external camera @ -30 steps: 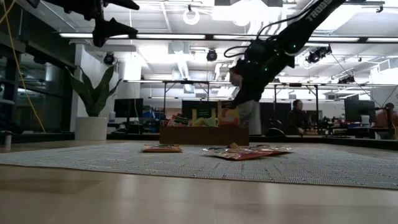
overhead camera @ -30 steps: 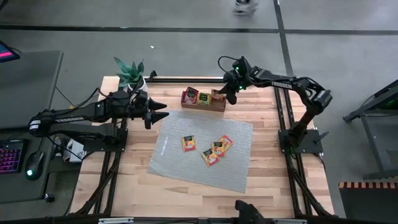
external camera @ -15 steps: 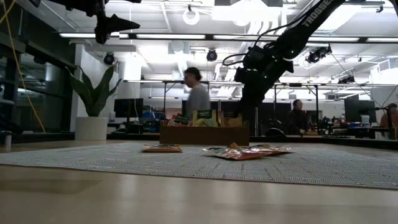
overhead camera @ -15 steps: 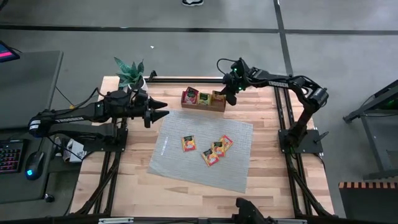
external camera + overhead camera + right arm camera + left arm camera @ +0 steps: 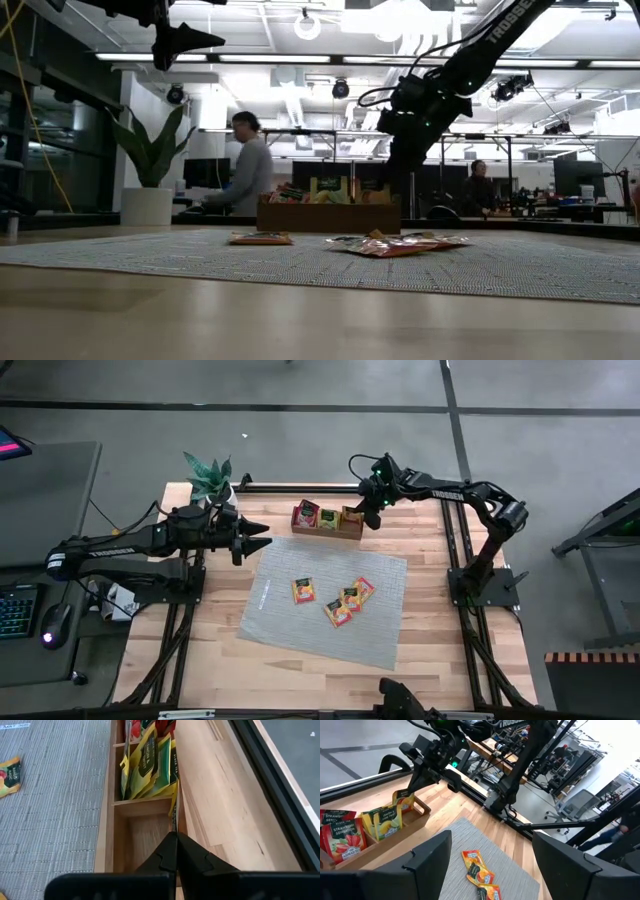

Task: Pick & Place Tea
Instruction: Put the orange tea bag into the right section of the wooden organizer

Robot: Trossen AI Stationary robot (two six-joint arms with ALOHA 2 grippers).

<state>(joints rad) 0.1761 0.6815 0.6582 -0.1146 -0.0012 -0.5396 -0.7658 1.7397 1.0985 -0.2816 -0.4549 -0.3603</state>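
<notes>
Red "STRAWBERRY" sachets (image 5: 342, 832) in tray (image 5: 422, 815)

Robotics lab, ceiling strip lights (image 5: 300, 57), equipment benches (image 5: 480, 215)

Right gripper (image 5: 366, 520) moved slightly toward the tray's (image 5: 327, 531) right end compartment. Person (image 5: 246, 168) in the background walked from behind that arm to left of tray.
</notes>
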